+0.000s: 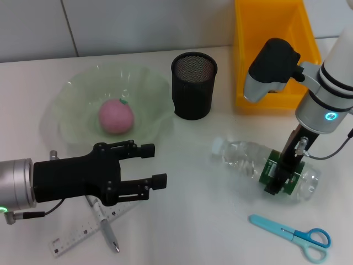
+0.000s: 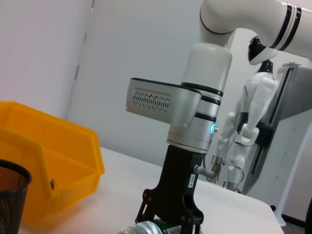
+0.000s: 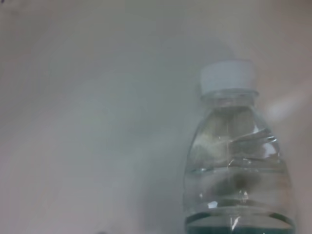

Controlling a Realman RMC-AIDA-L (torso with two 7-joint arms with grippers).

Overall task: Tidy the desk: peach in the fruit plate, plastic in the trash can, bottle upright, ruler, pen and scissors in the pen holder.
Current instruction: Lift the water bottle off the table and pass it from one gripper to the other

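Observation:
The clear bottle (image 1: 242, 158) lies on its side on the white desk (image 1: 209, 226), cap toward the pen holder (image 1: 193, 85). My right gripper (image 1: 282, 175) is shut on the bottle at its green label; the right wrist view shows the bottle (image 3: 239, 161) close up. The pink peach (image 1: 116, 116) sits in the green fruit plate (image 1: 71, 105). My left gripper (image 1: 153, 165) hovers open in front of the plate, above the ruler (image 1: 77, 236) and the pen (image 1: 108, 231), which lie crossed. Blue scissors (image 1: 292, 235) lie at the front right. The orange-yellow trash can (image 1: 273, 52) stands behind. The bottle is plastic.
The left wrist view shows my right gripper (image 2: 170, 222) on the bottle (image 2: 155, 228), with the trash can (image 2: 48, 161) and pen holder (image 2: 9, 192) beyond. A cable loops from the right wrist toward the desk's right edge.

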